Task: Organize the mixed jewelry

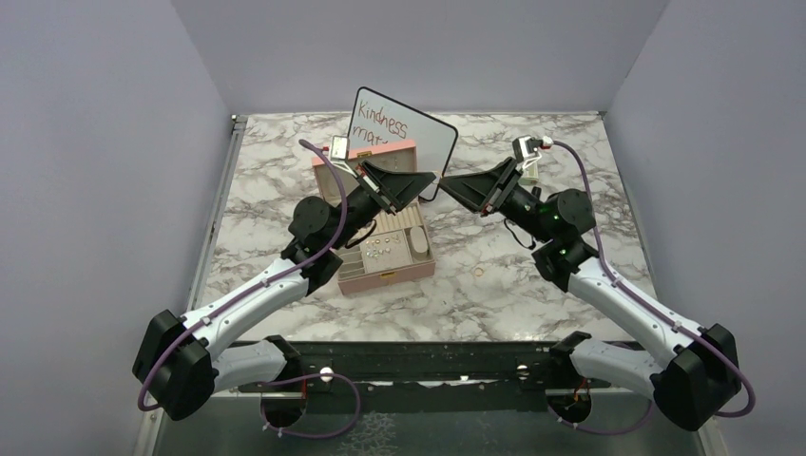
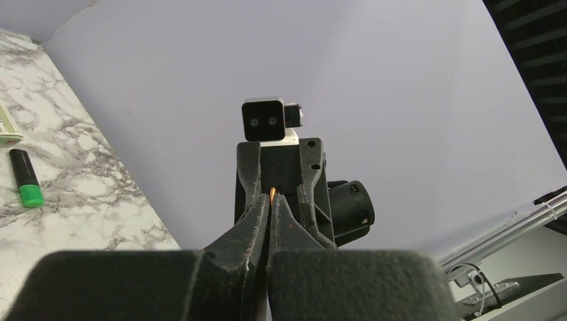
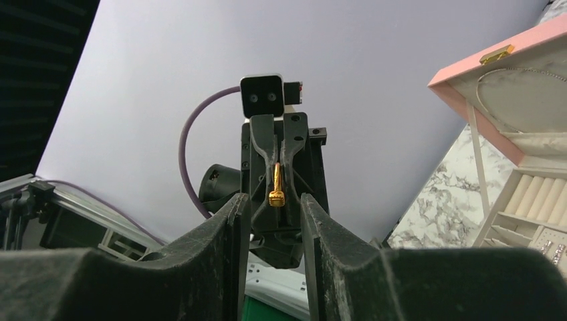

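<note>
Both grippers meet tip to tip in the air above the open pink box. My left gripper is shut on a small gold ring, which shows as a gold glint at its tips. My right gripper is open, with a finger on each side of the ring and not touching it. In the top view the left gripper and right gripper almost touch. Several tiny pieces of jewelry lie in the box tray. One gold ring lies on the marble to the right of the box.
A small whiteboard sign with handwriting stands behind the box. A green highlighter and a white-green packet lie on the marble table. The box's raised lid and ring rolls show beside the right gripper.
</note>
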